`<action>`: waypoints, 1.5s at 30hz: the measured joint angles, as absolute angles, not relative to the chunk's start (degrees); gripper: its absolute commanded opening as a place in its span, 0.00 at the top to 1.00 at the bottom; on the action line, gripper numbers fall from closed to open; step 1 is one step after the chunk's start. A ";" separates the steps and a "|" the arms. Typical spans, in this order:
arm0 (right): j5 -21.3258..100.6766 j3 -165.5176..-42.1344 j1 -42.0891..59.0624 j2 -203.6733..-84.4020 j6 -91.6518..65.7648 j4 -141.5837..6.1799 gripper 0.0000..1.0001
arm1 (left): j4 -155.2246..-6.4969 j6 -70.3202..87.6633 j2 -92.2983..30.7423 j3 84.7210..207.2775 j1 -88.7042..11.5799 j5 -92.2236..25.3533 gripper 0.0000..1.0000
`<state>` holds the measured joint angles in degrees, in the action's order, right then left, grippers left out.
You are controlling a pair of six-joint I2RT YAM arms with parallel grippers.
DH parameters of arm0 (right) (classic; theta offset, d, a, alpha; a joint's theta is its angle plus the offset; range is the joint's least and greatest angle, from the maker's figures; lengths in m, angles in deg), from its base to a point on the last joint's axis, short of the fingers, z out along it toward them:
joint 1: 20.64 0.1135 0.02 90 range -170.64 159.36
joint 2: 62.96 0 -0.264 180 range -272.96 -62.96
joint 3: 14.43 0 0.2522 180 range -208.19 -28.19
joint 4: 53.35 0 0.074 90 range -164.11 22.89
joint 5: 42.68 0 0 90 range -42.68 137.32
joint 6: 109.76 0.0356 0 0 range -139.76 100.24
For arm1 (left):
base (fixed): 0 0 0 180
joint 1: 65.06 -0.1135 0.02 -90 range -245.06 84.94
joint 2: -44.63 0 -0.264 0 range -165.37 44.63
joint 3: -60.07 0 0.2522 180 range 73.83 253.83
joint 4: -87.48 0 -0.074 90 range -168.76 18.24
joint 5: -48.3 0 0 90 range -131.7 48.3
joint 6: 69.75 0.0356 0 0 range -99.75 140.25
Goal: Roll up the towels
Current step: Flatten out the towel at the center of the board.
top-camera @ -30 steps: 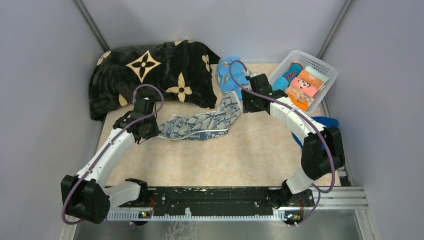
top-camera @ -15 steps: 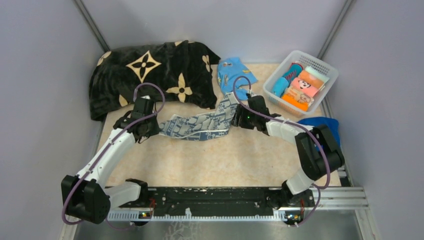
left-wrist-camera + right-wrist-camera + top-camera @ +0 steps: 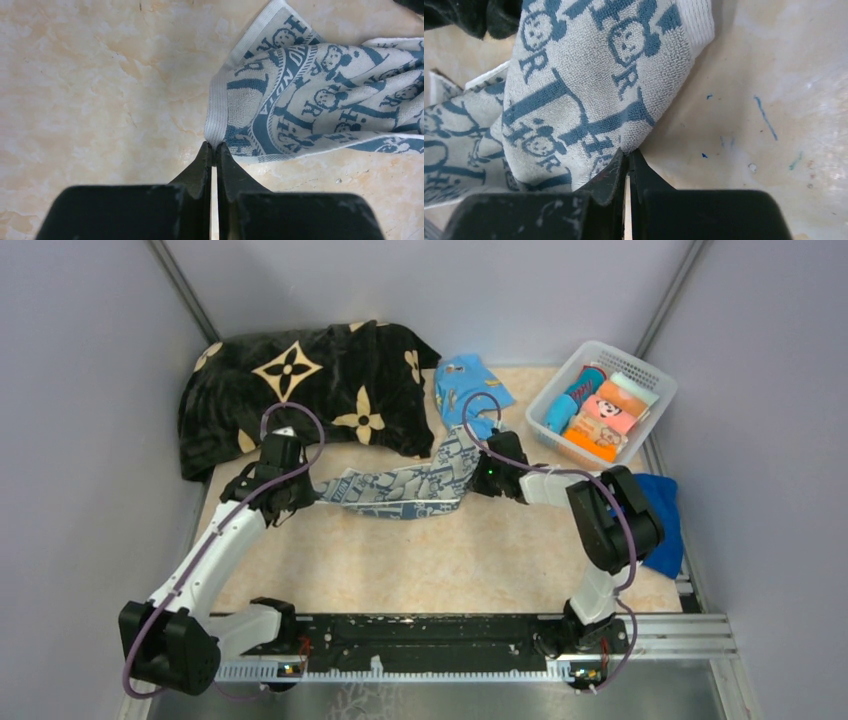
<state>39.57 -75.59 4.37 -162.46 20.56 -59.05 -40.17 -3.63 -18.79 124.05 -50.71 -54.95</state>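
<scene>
Now I have both arms reaching in over the table (image 3: 430, 560) toward the same cloth. The left arm (image 3: 215, 550) is stretched forward along the left side. The right arm (image 3: 600, 525) is folded with its elbow high, and its forearm runs leftward to the centre.

The left gripper (image 3: 213, 150) is clenched, its tips pinching the white hem at the left end of the printed towel (image 3: 310, 100). The right gripper (image 3: 626, 160) is likewise clenched on the folded edge at the other end.

From above, the printed towel lies bunched into a long, narrow band on the table between the two grippers, sagging a little in the middle.

The black blanket (image 3: 300, 390) is heaped at the far left, its near edge just beside the band's right end. The turquoise towel (image 3: 465, 385) sits just beyond the right gripper, between the blanket and the basket (image 3: 650, 390) of coloured items. The royal-blue towel (image 3: 662, 525) lies at the right edge, partly hidden by my right elbow.
</scene>
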 measured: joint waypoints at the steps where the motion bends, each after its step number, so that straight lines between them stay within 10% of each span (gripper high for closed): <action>1: 40.33 -76.81 4.37 -162.46 19.53 -61.50 1.00 | -40.08 -3.34 -18.61 124.16 -50.71 -54.93 0.98; 6: 46.45 -89.07 4.37 -159.88 10.42 -81.17 0.98 | -39.36 -0.98 -15.21 126.54 -50.71 -54.97 0.93; 14: 54.71 -112.31 6.36 -153.59 -1.19 -100.32 0.59 | -40.32 1.20 -9.81 127.98 -50.71 -53.79 0.92; 45: 51.85 -82.19 5.75 -153.56 0.54 -89.15 0.61 | -42.79 2.60 -13.72 123.72 -51.52 -52.70 0.92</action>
